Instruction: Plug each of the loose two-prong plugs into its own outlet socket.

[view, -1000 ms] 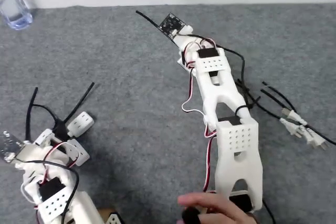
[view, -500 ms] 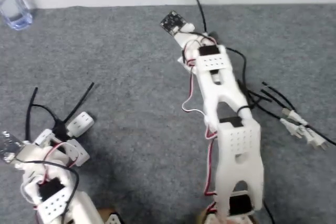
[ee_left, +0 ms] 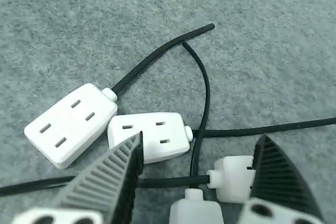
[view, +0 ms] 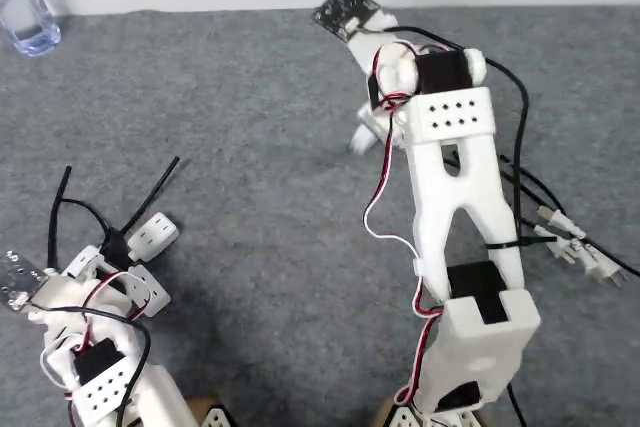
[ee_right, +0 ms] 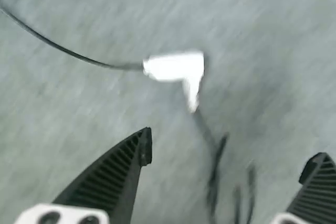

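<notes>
Left gripper is hanging with jaws spread over white outlet sockets at the near left of the grey table. Its wrist view is showing four with cords, while the high view is showing two beside the arm. Right gripper is also spread, hanging over a blurred white connector at far centre. Loose plugs are lying at the right, beside the right arm.

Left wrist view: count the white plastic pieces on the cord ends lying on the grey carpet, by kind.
White plastic outlet sockets, slots visible: 2
White plastic cord-end bodies, kind unclear: 2
Total: 4
</notes>
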